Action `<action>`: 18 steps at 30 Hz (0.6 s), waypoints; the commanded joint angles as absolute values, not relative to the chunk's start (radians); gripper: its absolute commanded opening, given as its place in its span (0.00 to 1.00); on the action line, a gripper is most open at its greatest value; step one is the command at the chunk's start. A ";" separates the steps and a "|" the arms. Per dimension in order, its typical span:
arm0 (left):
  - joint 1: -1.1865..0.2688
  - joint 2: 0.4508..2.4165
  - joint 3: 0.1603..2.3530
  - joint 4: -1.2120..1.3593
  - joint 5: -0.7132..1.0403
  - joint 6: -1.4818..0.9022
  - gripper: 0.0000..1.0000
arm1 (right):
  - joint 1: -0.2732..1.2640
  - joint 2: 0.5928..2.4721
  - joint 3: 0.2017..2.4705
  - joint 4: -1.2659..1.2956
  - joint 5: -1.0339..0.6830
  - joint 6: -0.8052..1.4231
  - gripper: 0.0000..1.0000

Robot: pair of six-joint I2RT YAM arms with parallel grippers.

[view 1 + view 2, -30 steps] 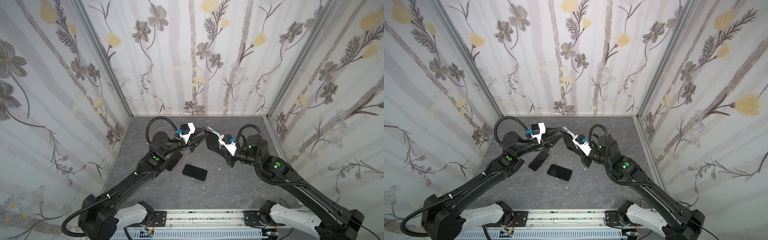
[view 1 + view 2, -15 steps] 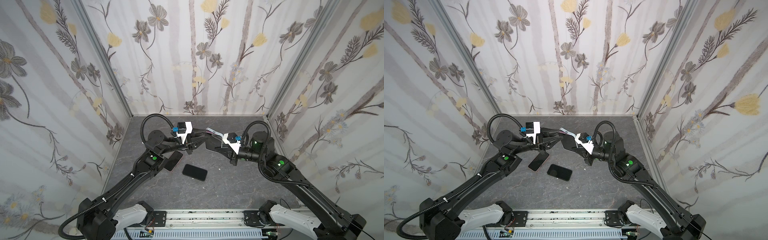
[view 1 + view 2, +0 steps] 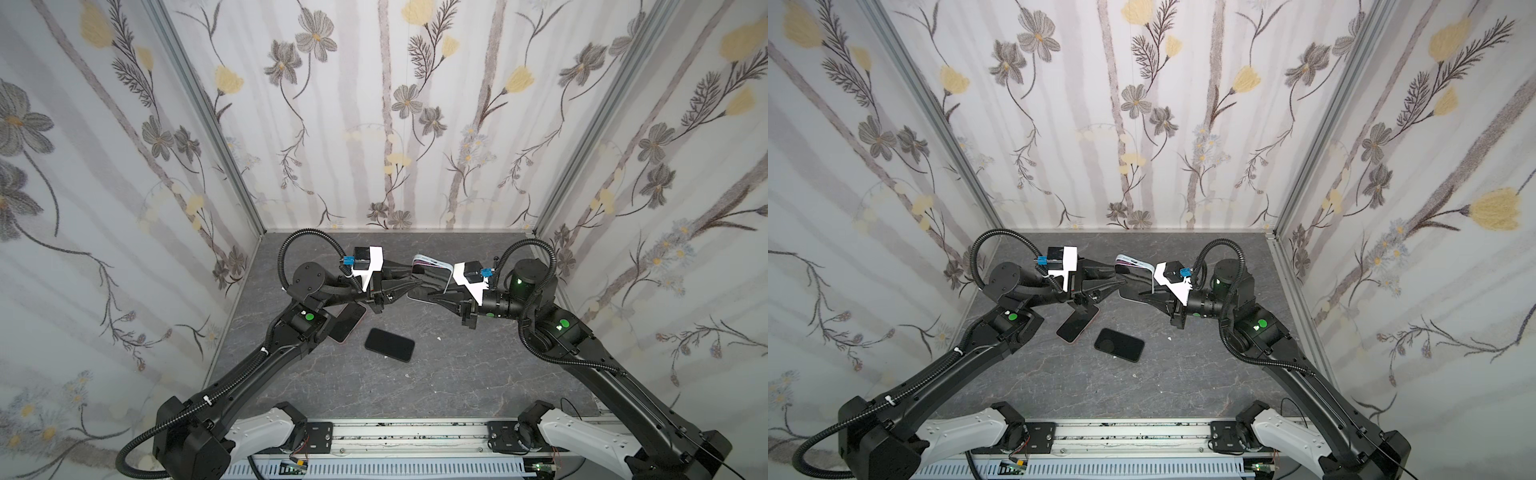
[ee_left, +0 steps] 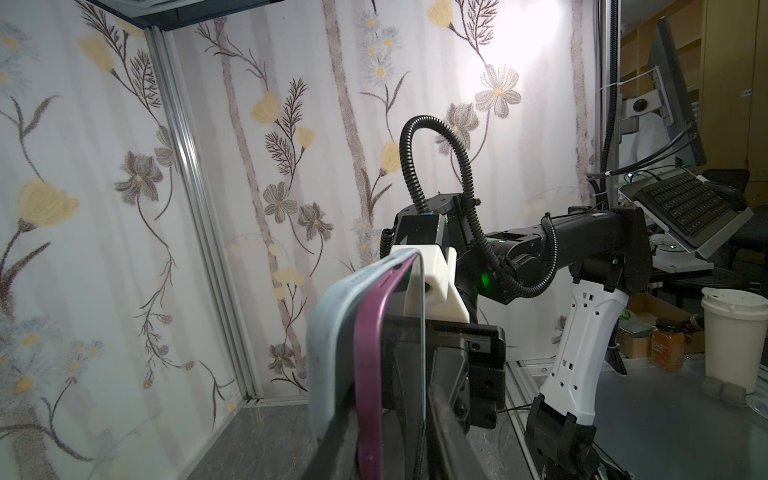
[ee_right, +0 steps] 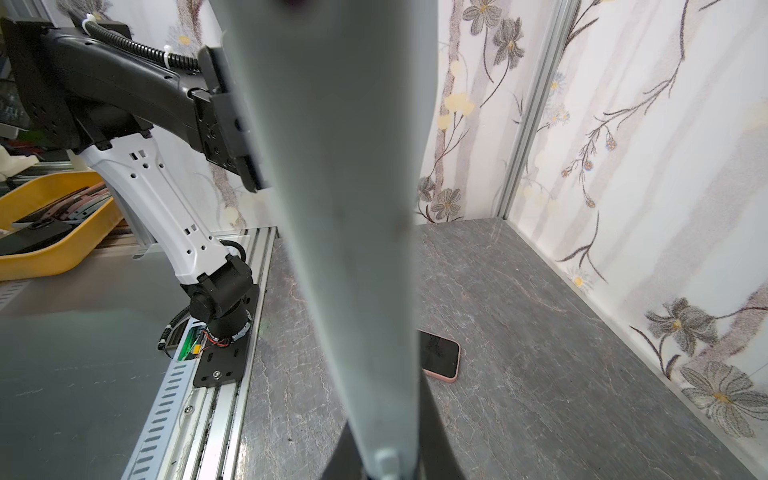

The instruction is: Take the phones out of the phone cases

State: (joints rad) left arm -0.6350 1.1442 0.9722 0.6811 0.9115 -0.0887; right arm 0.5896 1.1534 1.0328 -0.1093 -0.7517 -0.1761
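Phone (image 4: 370,365) partly out of phone case (image 4: 332,332), midair | left jaws gripping phone | right jaws clamped on phone case

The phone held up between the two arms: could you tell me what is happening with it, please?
Both arms hold it in the air. The right gripper is clamped on the pale blue phone case; the left gripper pinches the opposite end. In the left wrist view the purple phone stands partly out of the case along one edge, so it is not free yet. A black phone and a pink-cased phone lie on the table below.
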 commanded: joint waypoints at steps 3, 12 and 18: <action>-0.649 1.156 0.970 0.630 1.061 -0.118 0.27 | 0.577 1.154 1.040 0.124 -0.728 -0.131 0.00; -0.656 1.188 0.950 0.632 1.069 -0.132 0.27 | 0.566 1.168 1.069 0.161 -0.766 -0.106 0.00; -0.656 1.202 0.930 0.631 1.070 -0.135 0.27 | 0.560 1.196 1.141 0.057 -0.778 -0.164 0.00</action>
State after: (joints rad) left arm -0.6441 1.1881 0.9493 0.7773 0.9073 -0.1162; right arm 0.5606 1.1873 1.0912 -0.1432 -0.8070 -0.1734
